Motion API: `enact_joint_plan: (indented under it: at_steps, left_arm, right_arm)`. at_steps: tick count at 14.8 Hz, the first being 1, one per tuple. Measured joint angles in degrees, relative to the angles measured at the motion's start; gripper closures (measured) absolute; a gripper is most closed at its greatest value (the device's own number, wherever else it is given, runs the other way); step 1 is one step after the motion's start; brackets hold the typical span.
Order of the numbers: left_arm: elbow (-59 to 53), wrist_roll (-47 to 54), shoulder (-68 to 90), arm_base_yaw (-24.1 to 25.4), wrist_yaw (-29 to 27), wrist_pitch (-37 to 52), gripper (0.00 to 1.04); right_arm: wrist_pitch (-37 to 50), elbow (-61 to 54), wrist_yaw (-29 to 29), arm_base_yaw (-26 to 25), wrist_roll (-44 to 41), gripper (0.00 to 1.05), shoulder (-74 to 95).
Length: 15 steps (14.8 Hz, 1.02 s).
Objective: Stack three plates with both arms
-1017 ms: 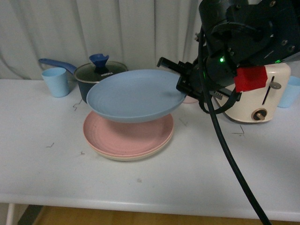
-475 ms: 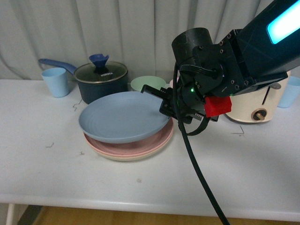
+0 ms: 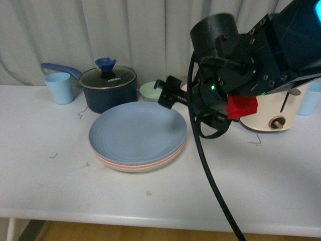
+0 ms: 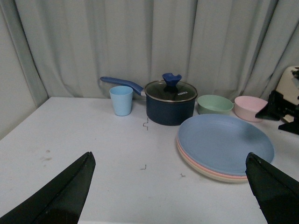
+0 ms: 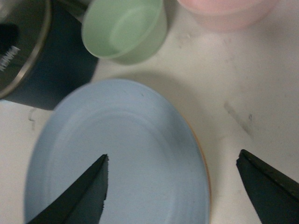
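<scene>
The three plates lie stacked on the white table (image 3: 60, 175). The light blue plate (image 3: 135, 133) is on top, the pink plate (image 3: 122, 163) shows as a thin rim under it, and the beige plate (image 3: 138, 169) is at the bottom. My right gripper (image 3: 167, 93) hangs open just above the stack's far right rim and holds nothing. In the right wrist view its open gripper (image 5: 172, 156) straddles the blue plate's (image 5: 117, 154) edge from above. My left gripper (image 4: 168, 154) is open and empty, high over the table in front of the stack (image 4: 224, 140).
Behind the stack stand a dark blue saucepan with a lid (image 3: 108, 83), a light blue cup (image 3: 59, 86), a green bowl (image 3: 149, 90) and a pink bowl (image 4: 250, 106). A cream toaster (image 3: 273, 108) and another blue cup (image 3: 313, 98) are at the right. A curtain closes the back.
The blue plate came down from the air onto the pink plate and was let go. My right gripper opened and let go of its rim.
</scene>
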Motion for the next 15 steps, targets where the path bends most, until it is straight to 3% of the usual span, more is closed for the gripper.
enact_joint_plan:
  at_steps: [2, 4, 5, 6, 7, 9, 11, 12, 15]
  left_arm:
    - [0.0, 0.0, 0.0, 0.0, 0.0, 0.0, 0.07]
    - [0.0, 0.0, 0.0, 0.0, 0.0, 0.0, 0.07]
    - [0.0, 0.0, 0.0, 0.0, 0.0, 0.0, 0.07]
    - [0.0, 0.0, 0.0, 0.0, 0.0, 0.0, 0.07]
    - [0.0, 0.0, 0.0, 0.0, 0.0, 0.0, 0.07]
    - [0.0, 0.0, 0.0, 0.0, 0.0, 0.0, 0.07]
    - [0.0, 0.0, 0.0, 0.0, 0.0, 0.0, 0.07]
    - [0.0, 0.0, 0.0, 0.0, 0.0, 0.0, 0.07]
    - [0.0, 0.0, 0.0, 0.0, 0.0, 0.0, 0.07]
  right_arm:
    - [2.8, -3.6, 0.2, -0.7, -0.3, 0.04, -6.9]
    - [6.8, -9.2, 0.8, -2.0, -2.0, 0.06, -16.0]
    - [16.7, -14.4, 4.4, -3.0, -5.2, 0.11, -20.4]
    - [29.3, -23.4, 10.5, -5.0, -14.7, 0.24, -26.2]
    - [36.6, -33.4, 10.3, -8.4, -23.4, 0.36, -33.8]
    - [37.2, -50.5, 5.0, -16.5, -32.7, 0.64, -52.0]
    - [33.8, -64.7, -2.1, -22.4, -34.8, 0.89, -67.2]
    - [34.1, -69.2, -2.3, -23.1, -35.2, 1.02, -72.5]
    - [33.9, -75.4, -2.7, -23.0, -35.8, 1.03, -79.3]
